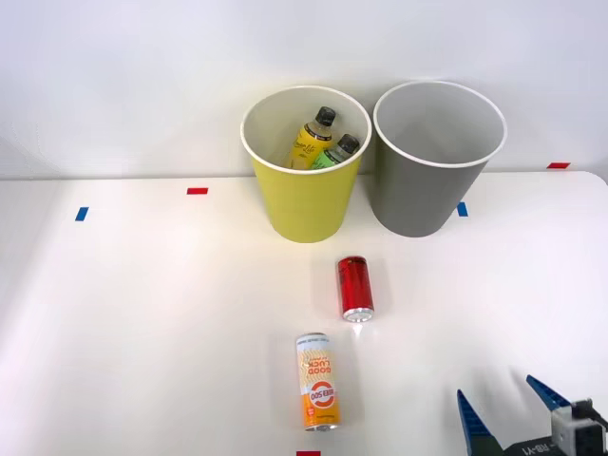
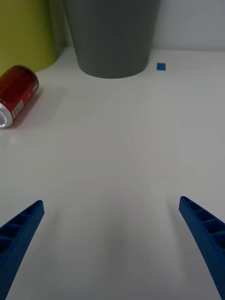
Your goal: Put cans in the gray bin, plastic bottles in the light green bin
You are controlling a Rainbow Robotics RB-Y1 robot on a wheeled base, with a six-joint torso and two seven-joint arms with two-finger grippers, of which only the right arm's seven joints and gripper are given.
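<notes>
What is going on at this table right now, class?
A robot is sorting drink containers. Both black-capped bottles, the yellow bottle and the green-labelled bottle, already sit in the yellow-green bin. The gray bin holds nothing visible. The red can and the orange-and-white can lie on their sides on the table. The right gripper is open, holding nothing.

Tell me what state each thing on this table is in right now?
Glossy red drink can: lying on its side on the table.
Orange-and-white drink can: lying on its side.
Yellow-labelled black-capped bottle: inside the yellow-green bin.
Green-labelled black-capped bottle: inside that bin too.
Round gray plastic bin: upright, nothing visible inside.
Right gripper: open, holding nothing.
</notes>
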